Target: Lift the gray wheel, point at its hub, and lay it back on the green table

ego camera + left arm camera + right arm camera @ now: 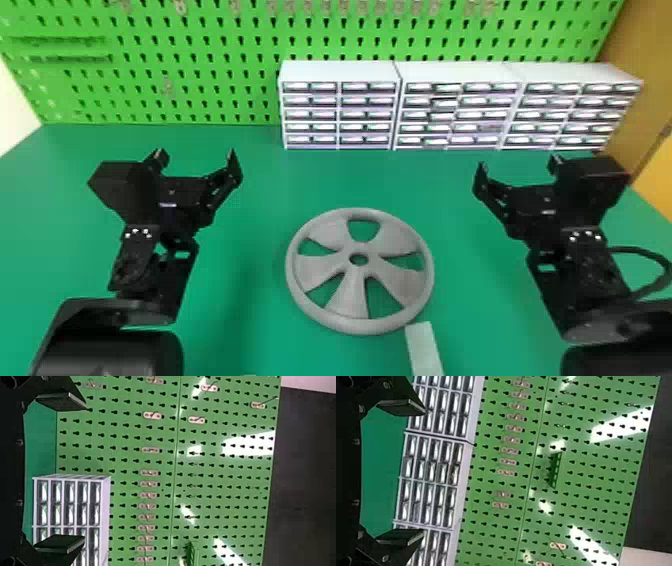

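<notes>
The gray wheel [325, 272] lies flat on the green table [260, 190], its round hub hole facing up near the middle of the head view. To the wheel's left, my left gripper [196, 156] is held above the table, open and holding nothing; its spread fingers also frame the left gripper [81, 473] in the left wrist view. On the wheel's other side, my right gripper [518, 165] is likewise open and unloaded, as the wide gap of the right gripper [421, 471] in the right wrist view confirms. Neither gripper touches the wheel.
White drawer cabinets [340, 72] stand along the table's back right, against a green pegboard [200, 75]. A pale flat bar [424, 350] lies close by the wheel's near right edge. A dark cable [645, 250] loops beside the right arm.
</notes>
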`<state>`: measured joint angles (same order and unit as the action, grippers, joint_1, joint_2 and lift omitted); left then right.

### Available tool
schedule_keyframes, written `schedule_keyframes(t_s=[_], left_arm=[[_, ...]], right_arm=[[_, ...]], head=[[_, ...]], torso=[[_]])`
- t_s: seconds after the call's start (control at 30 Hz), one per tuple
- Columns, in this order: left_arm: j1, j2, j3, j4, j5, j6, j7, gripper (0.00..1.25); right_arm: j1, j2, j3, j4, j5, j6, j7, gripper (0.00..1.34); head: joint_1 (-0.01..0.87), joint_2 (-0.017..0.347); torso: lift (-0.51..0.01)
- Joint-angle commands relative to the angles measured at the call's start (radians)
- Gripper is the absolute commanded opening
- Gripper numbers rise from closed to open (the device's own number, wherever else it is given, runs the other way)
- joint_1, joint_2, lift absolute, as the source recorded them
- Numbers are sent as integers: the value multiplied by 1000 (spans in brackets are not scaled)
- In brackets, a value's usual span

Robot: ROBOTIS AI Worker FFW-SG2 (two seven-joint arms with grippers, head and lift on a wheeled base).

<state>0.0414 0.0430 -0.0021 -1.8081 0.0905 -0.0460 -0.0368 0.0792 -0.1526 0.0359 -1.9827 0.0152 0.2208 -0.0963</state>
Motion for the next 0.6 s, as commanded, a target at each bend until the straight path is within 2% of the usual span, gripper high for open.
schedule_keyframes(t_s=[0.0,0.3,0.57], left_arm=[[0,0,-1,1,-3,0,0,1140],[0,0,-2,1,-3,0,0,1140],[-5,2,-15,9,-1,0,0,1140]], right_arm=[[-13,-1,2,-22,-9,60,6,1121],[-87,-1,9,-137,-46,324,29,1121],[-205,10,10,-206,-101,669,30,1120]], head=[[692,48],[692,48],[692,48]], torso=[[-93],[-93],[-93]])
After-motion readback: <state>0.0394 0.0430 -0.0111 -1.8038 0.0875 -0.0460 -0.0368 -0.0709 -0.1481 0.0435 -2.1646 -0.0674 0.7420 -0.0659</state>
